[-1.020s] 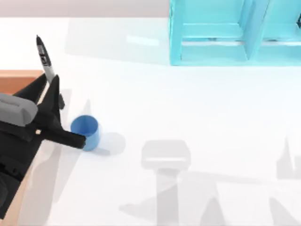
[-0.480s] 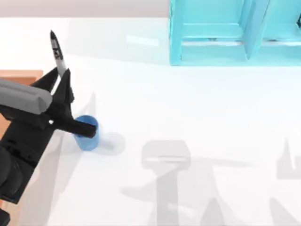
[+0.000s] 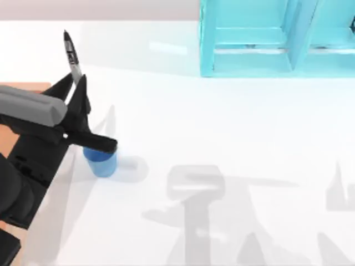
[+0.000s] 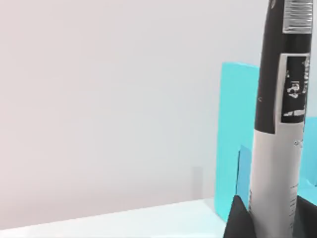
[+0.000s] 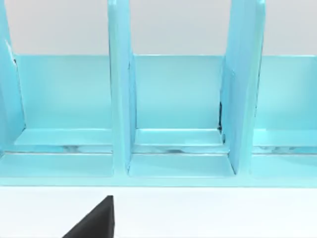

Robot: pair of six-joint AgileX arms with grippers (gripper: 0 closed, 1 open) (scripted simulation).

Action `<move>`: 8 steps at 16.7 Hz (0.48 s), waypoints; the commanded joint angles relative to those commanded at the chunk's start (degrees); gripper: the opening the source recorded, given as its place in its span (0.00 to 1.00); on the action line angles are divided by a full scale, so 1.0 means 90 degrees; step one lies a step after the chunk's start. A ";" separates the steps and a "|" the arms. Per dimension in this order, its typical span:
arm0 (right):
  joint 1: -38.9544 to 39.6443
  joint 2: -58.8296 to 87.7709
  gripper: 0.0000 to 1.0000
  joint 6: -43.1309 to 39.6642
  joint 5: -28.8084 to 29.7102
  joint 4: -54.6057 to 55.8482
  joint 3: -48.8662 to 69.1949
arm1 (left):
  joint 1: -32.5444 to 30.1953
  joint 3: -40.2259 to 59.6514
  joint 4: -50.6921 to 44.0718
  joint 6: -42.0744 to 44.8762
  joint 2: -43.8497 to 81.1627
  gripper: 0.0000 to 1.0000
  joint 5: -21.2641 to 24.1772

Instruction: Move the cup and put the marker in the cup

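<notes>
Since the earlier frames, my left arm has carried the marker [image 3: 72,57] rightward and a little farther back, and the left tool [image 3: 76,91] now reaches partly over the cup [image 3: 101,161], one black finger [image 3: 97,143] crossing its far rim. That tool is clenched on the marker's lower barrel, which stands between the fingers with its black tip pointing toward the far edge of the surface [image 3: 222,127]. From the left wrist, the marker [image 4: 282,124] rises upright with its printed label facing the camera. The blue cup stands upright on the white surface at the left side, just near of the tool. At the far right stands the teal shelf unit [image 3: 260,39], well apart from the cup. From the right wrist, the shelf unit [image 5: 119,99] shows its open compartments, with a dark fingertip [image 5: 96,220] of the right tool at the edge; I cannot tell that tool's state.
</notes>
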 joint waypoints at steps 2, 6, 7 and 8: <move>0.0000 0.0000 1.00 0.0000 0.0000 0.0000 0.0000 | 0.0000 0.0000 0.0000 0.0000 0.0000 0.15 0.0000; 0.0000 0.0000 1.00 0.0000 0.0000 0.0000 0.0000 | 0.0000 0.0000 0.0000 0.0000 0.0000 0.45 0.0000; 0.0000 0.0000 1.00 0.0000 0.0000 0.0000 0.0000 | 0.0000 0.0000 0.0000 0.0000 0.0000 0.53 0.0000; 0.0000 0.0000 1.00 0.0000 0.0000 0.0000 0.0000 | 0.0000 0.0000 0.0000 0.0000 0.0000 0.60 0.0000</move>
